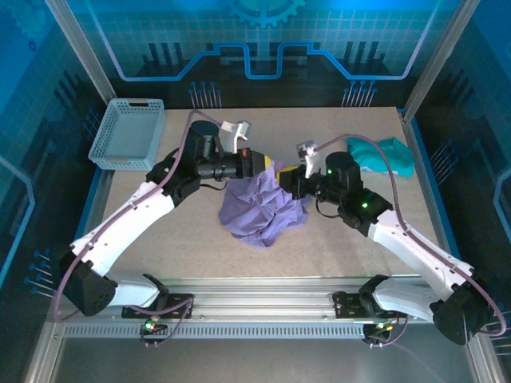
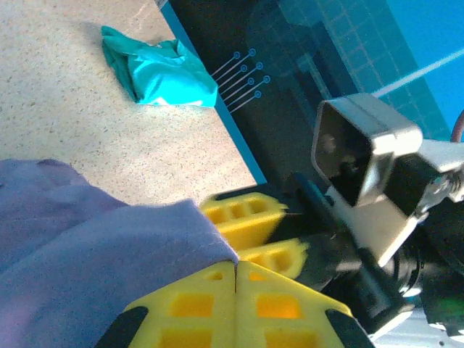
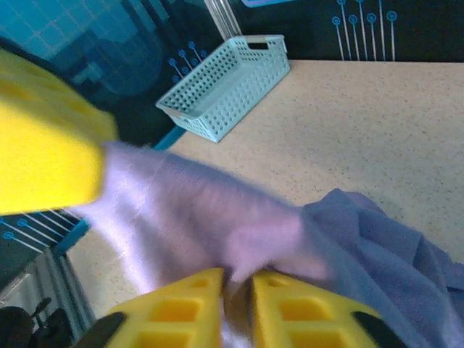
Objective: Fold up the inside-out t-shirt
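The left gripper [image 2: 235, 279] pinches the edge of the purple t-shirt [image 2: 87, 254]. Beyond its yellow fingers [image 2: 190, 308], a teal cloth [image 2: 159, 72] lies on the table [image 2: 65, 123].
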Controlling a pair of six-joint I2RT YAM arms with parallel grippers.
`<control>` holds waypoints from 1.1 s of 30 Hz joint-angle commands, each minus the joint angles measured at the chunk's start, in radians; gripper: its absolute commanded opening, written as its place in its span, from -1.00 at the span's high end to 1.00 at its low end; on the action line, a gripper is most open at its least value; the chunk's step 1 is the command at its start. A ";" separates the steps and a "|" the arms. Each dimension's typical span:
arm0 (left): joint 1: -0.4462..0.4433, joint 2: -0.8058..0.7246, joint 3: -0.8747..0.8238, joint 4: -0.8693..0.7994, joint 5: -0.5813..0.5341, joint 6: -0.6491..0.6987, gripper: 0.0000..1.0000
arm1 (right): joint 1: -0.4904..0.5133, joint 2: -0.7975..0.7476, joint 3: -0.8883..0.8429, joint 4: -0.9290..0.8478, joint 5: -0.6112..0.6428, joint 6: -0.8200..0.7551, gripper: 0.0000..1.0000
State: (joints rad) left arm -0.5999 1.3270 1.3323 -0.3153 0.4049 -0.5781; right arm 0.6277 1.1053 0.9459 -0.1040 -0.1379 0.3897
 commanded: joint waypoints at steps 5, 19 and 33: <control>-0.071 -0.021 0.103 -0.230 -0.283 0.103 1.00 | 0.074 -0.056 0.016 -0.109 0.245 -0.157 0.27; -0.090 -0.013 0.135 -0.237 -0.250 0.085 1.00 | 0.087 -0.029 -0.058 0.179 -0.085 -0.230 0.08; -0.043 -0.044 0.089 -0.204 -0.323 0.100 0.67 | 0.044 -0.069 -0.032 0.125 -0.159 -0.234 1.00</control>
State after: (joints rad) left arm -0.6735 1.3151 1.4403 -0.5430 0.1238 -0.4923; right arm 0.6998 1.0897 0.9051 0.0227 -0.2333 0.1326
